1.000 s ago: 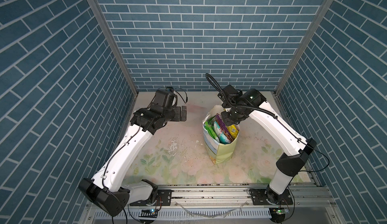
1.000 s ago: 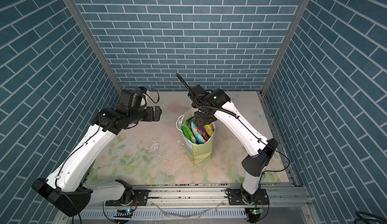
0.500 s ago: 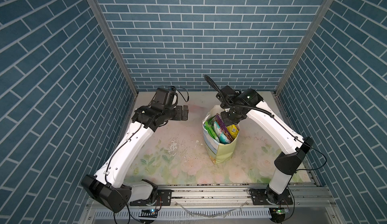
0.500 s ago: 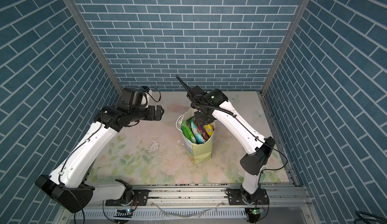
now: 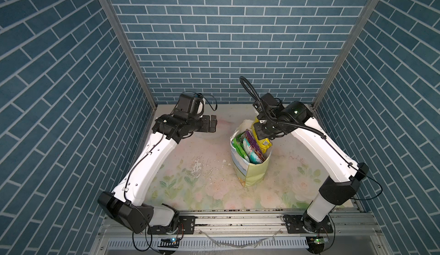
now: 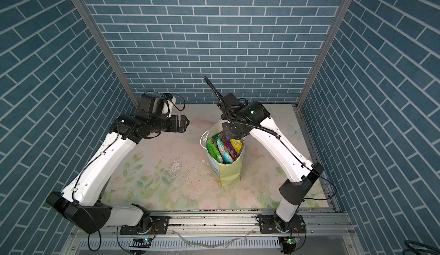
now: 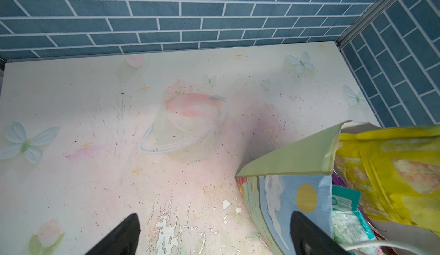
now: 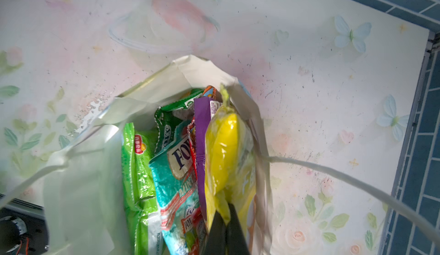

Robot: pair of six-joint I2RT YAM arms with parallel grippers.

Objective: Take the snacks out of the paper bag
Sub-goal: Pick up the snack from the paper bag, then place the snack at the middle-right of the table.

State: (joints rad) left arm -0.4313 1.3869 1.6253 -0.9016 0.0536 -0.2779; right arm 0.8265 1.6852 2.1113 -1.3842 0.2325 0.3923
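The right gripper [image 8: 226, 209] is reaching into the open mouth of the paper bag [image 5: 252, 170]. Its jaws are clenching the top edge of a yellow packet [image 8: 223, 151]. In both top views the wrist is covering the jaws.

The packet's lower end is sitting inside the bag, hidden by the bag's wall. In the left wrist view the packet is looking blurred. Beside it a bright green packet [image 8: 138, 170], a teal-white packet [image 8: 173, 182] and a purple packet [image 8: 201, 134] are standing on edge, their lower parts out of sight. Slivers of green and orange behind them are showing too little to identify.

The bag is standing upright near the middle of the bench [image 5: 190, 151], its long axis vertical and its mouth facing up. The yellow packet is hanging lengthwise, its long axis up and down.

The left gripper [image 7: 215, 218] is hovering apart from the bag, its jaws released wide and gripping nothing. Only its two dark tips are showing in its wrist view.
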